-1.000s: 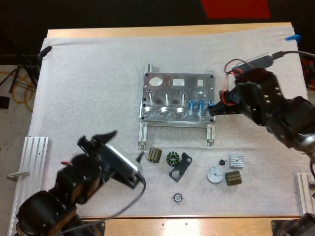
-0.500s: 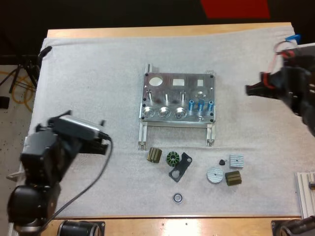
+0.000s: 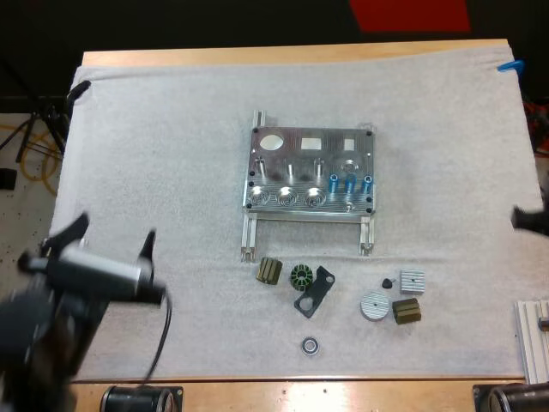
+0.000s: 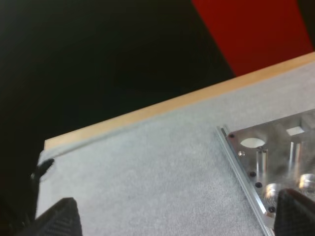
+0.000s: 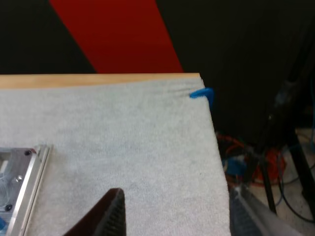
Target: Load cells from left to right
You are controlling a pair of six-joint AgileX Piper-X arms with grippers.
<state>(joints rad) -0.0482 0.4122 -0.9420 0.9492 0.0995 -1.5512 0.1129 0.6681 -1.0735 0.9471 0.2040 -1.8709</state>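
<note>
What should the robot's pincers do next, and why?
Probably just park both arms off to the sides. Three blue cells stand in the metal fixture, I see no loose blue ones among the small parts on the mat, and the left pincer and right pincer are open and empty.

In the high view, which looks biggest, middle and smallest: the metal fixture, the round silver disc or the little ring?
Largest: metal fixture.
Middle: round silver disc.
Smallest: little ring.
All lie on the mat, so nearness doesn't matter.
</note>
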